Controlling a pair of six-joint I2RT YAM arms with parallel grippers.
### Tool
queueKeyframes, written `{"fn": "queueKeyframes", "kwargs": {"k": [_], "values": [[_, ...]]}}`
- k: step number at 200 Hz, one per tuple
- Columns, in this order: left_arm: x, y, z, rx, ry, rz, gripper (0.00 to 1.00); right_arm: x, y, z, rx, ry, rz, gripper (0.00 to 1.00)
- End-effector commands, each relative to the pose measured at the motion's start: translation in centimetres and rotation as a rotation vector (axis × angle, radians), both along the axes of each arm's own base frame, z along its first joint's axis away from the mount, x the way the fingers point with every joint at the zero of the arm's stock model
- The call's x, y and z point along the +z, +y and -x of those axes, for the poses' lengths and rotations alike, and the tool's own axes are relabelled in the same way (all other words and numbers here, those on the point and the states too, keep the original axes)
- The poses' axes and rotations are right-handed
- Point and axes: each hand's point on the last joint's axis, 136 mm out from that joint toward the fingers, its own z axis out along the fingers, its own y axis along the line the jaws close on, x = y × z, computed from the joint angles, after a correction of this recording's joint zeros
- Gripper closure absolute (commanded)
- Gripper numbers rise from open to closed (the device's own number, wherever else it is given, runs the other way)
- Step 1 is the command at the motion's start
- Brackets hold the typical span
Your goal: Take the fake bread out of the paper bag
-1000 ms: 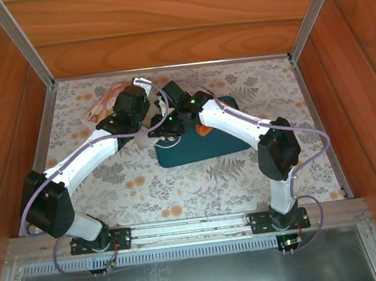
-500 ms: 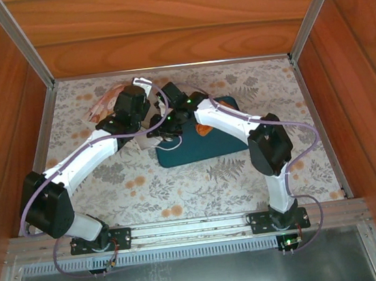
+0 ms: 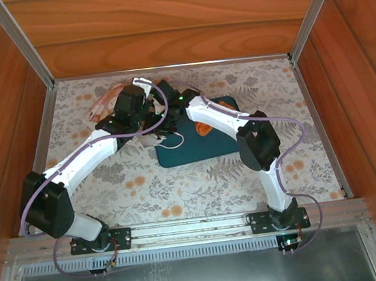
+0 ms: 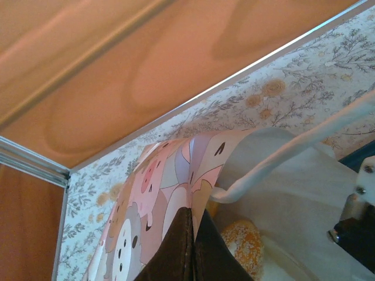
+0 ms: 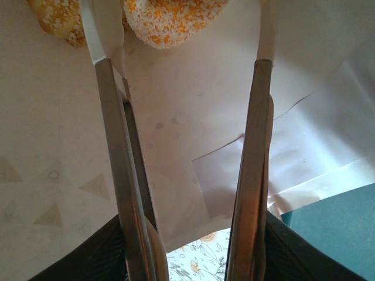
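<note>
The paper bag [image 4: 170, 175] lies tipped, its outside printed with cartoon animals and its inside white [image 5: 187, 117]. My left gripper [image 4: 192, 213] is shut on the bag's rim, holding the mouth up beside a white loop handle [image 4: 281, 152]. Two pieces of fake bread [image 4: 243, 246] show inside. My right gripper [image 5: 179, 58] is inside the bag, open, with a sugared bread piece [image 5: 176, 17] just between its fingertips, which are apart from it. A second piece [image 5: 55, 20] lies left of it. In the top view the bag [image 3: 104, 104] is at back left, and both grippers meet there [image 3: 154, 114].
A dark teal tray [image 3: 196, 150] lies right of the bag with one orange pastry [image 3: 202, 128] on it; its corner shows in the right wrist view [image 5: 340, 228]. The floral tablecloth [image 3: 179, 182] is ringed by wooden walls and a metal rail [image 4: 35, 161].
My right arm has swung left and pushed deeper into the bag, its jaws a little wider. The left gripper has stayed clamped on the rim.
</note>
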Motion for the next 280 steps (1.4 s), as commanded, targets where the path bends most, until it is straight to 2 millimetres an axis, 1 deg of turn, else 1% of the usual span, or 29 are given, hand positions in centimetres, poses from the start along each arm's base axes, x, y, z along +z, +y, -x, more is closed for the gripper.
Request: {"fn": "queueKeyframes", "kwargs": {"k": [1, 21, 29, 38, 54, 75, 124, 151, 185, 245, 262, 280], "values": [[1.3, -0.1, -0.1, 0.001, -0.039, 0.058, 1.00, 0.3, 0.6, 0.0, 0.032, -0.027, 0.018, 0.45], [1.2, -0.1, -0.1, 0.002, -0.037, 0.055, 1.00, -0.3, 0.6, 0.0, 0.046, -0.030, 0.054, 0.47], [1.2, 0.0, -0.1, 0.003, -0.037, 0.054, 1.00, -0.6, 0.5, 0.1, 0.049, -0.032, 0.073, 0.49], [1.2, 0.0, -0.1, 0.004, -0.037, 0.055, 1.00, -0.9, 0.4, 0.1, 0.051, -0.032, 0.096, 0.52], [1.2, 0.0, -0.1, 0.006, -0.039, 0.054, 1.00, -1.3, 0.2, 0.2, 0.056, -0.031, 0.123, 0.63], [1.3, 0.1, -0.1, 0.009, -0.042, 0.053, 1.00, -1.3, -0.2, 0.1, 0.055, -0.042, 0.142, 0.69], [1.3, 0.7, 0.0, 0.026, -0.047, 0.031, 1.00, 0.8, -1.1, -0.1, 0.048, -0.108, 0.147, 0.85], [1.2, 1.0, 0.1, 0.034, -0.046, 0.021, 1.00, 2.1, -1.8, 0.1, 0.043, -0.140, 0.142, 0.91], [1.1, 1.2, 0.0, 0.042, -0.045, 0.011, 1.00, 3.7, -2.5, 0.3, 0.032, -0.177, 0.137, 0.96], [0.7, 1.4, 0.0, 0.050, -0.039, 0.005, 1.00, 5.6, -3.4, 0.6, 0.024, -0.213, 0.126, 0.98], [0.8, 1.5, 0.0, 0.052, -0.040, 0.005, 1.00, 6.0, -3.7, 0.7, 0.018, -0.224, 0.127, 0.98], [0.8, 1.4, 0.0, 0.051, -0.040, 0.008, 1.00, 5.8, -3.7, 0.6, 0.017, -0.225, 0.126, 0.99]]}}
